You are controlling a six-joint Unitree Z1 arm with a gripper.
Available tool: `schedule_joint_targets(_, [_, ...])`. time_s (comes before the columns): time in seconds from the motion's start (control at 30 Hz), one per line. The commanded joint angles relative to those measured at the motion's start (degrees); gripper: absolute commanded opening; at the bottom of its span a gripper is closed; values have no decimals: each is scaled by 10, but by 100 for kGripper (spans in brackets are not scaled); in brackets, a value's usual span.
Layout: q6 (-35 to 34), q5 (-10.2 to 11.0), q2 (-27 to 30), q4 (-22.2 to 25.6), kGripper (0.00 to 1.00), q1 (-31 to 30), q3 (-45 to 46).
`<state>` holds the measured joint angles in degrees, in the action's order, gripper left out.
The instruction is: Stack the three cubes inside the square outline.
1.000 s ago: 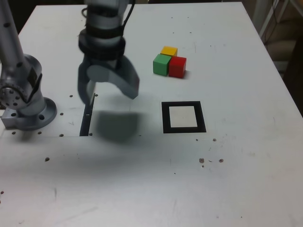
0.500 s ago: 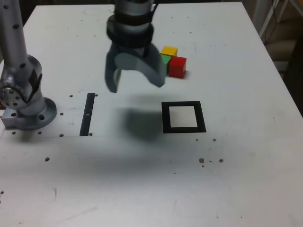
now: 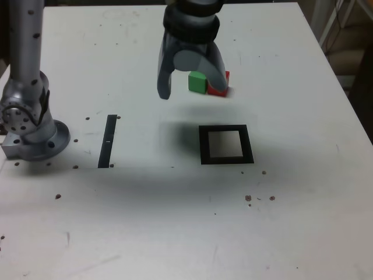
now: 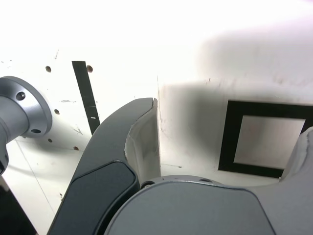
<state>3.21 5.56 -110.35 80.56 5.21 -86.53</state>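
A pale, scuffed table [image 3: 291,198] fills most of the exterior view, dotted with small dark holes, with a dim, cluttered background past its edge at the exterior view's right. On it lies the square outline [image 3: 250,153], a thick black frame around an off-white centre, flat and with nothing standing inside it. Beyond it, toward the far side of the table, the green cube [image 3: 197,83] and the red cube [image 3: 225,79] sit close together, the green one to the exterior view's left of the red; the arm hides part of both. The yellow cube cannot be seen. The jaws [image 3: 192,93] hang above the table, spread wide open and holding nothing, their tips pointing down. Their soft shadow falls on the table and partly over the frame. In the wrist view, one finger overlaps a corner of the frame. Toward the exterior view's left lie a thin black strip [image 3: 108,141] and, past it, the arm's round grey base [image 3: 44,146].
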Motion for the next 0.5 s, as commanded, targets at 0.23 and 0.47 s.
schedule_joint_targets(0.23, [22,3,-58,45,98,35,-99])
schedule_joint_targets(0.47, [29,-3,-96,69,100,67,-164])
